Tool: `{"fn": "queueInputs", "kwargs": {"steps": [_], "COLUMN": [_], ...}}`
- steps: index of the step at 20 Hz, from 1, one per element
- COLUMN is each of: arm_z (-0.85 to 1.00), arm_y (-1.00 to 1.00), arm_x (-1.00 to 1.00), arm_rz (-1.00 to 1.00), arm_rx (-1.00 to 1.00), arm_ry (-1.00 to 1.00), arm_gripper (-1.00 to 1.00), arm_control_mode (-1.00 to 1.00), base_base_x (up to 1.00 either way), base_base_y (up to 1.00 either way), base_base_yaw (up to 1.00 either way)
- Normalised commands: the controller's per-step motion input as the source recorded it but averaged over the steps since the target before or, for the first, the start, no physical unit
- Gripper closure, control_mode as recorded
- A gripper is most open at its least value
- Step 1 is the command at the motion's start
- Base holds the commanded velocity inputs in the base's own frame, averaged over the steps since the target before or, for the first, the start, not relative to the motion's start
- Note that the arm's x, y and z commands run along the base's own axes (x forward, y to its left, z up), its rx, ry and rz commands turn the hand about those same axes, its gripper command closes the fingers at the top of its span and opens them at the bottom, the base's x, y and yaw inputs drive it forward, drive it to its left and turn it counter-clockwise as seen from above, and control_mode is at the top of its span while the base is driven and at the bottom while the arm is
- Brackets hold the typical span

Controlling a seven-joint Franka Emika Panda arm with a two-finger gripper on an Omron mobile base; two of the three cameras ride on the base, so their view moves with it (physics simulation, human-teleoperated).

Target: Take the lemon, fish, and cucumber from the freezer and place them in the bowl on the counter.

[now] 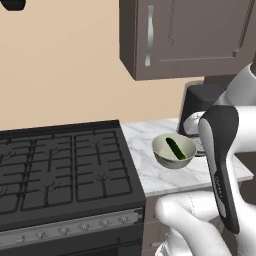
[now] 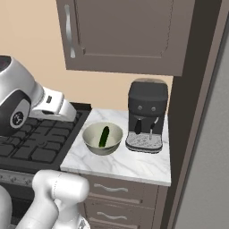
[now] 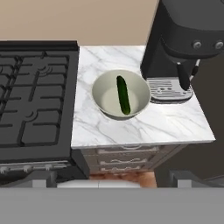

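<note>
Marble counter (image 3: 144,124) held the bowl (image 3: 103,89) beside the coffee machine (image 3: 186,39), with the cucumber (image 3: 123,95) lying inside. Above it, the gripper (image 3: 112,183) stood spread wide, empty. That cucumber looked stiff, light and slick; its middle seemed the best hold.

One bowl (image 3: 121,93) sits on the single marble surface (image 3: 140,122), with one cucumber (image 3: 123,95) lying inside it. There is one black coffee machine (image 3: 183,39) just right of the bowl, one black gas stove (image 3: 35,100) to the left, and one brown wall cupboard (image 2: 125,31) above, carrying one silver handle (image 2: 69,31). Below the surface, three drawers (image 3: 127,159) can be counted in the hand view, stacked one under another.
</note>
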Motion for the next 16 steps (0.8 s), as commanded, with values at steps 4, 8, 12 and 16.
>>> {"fn": "queueInputs", "kwargs": {"steps": [4, 8, 12, 16], "arm_z": [0.0, 0.0, 0.0, 0.0], "arm_y": [0.0, 0.0, 0.04, 0.02], "arm_x": [-0.13, -0.14, -0.18, -0.16], "arm_rz": [0.0, 0.0, 0.0, 0.0], "arm_rx": [0.0, 0.0, 0.0, 0.0], "arm_ry": [0.0, 0.0, 0.0, 0.0], "arm_gripper": [-1.0, -1.0, -1.0, -1.0], "arm_control_mode": [-1.0, -1.0, -1.0, -1.0], "base_base_x": [0.0, 0.0, 0.0, 0.0], "base_base_y": [0.0, 0.0, 0.0, 0.0], "base_base_yaw": [0.0, 0.0, 0.0, 0.0]}}
